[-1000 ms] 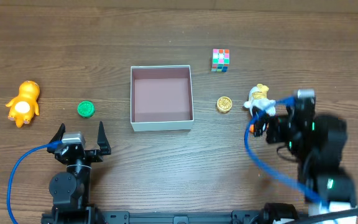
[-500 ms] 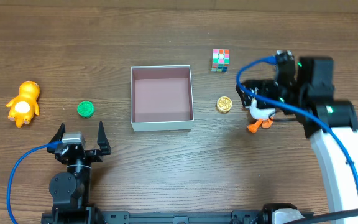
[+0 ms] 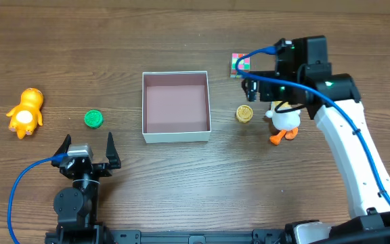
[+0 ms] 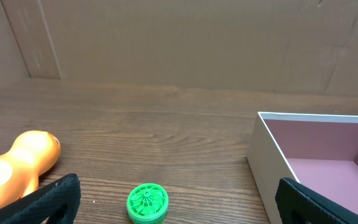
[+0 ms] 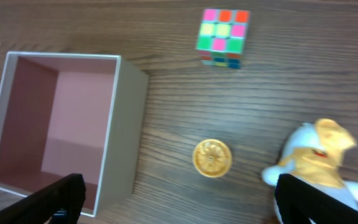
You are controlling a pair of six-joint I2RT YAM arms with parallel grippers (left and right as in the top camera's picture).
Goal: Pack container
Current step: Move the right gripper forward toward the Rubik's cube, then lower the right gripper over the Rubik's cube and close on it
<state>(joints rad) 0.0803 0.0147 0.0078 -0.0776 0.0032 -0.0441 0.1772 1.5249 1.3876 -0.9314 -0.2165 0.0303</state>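
Container [image 3: 176,137]: white walls, pink floor. Right gripper [image 5: 179,190]: jaws apart, above gold coin [image 3: 244,114], duck toy [image 3: 286,119] beside. Left gripper [image 3: 88,145]: jaws apart.

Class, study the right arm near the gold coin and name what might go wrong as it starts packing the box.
1. The gold coin lies flat on the table, so the open right gripper may slip off it or scrape the table.
2. The duck lies close beside the coin; wide jaws lowered there could knock it aside.
3. The container has thin walls and could be shoved.
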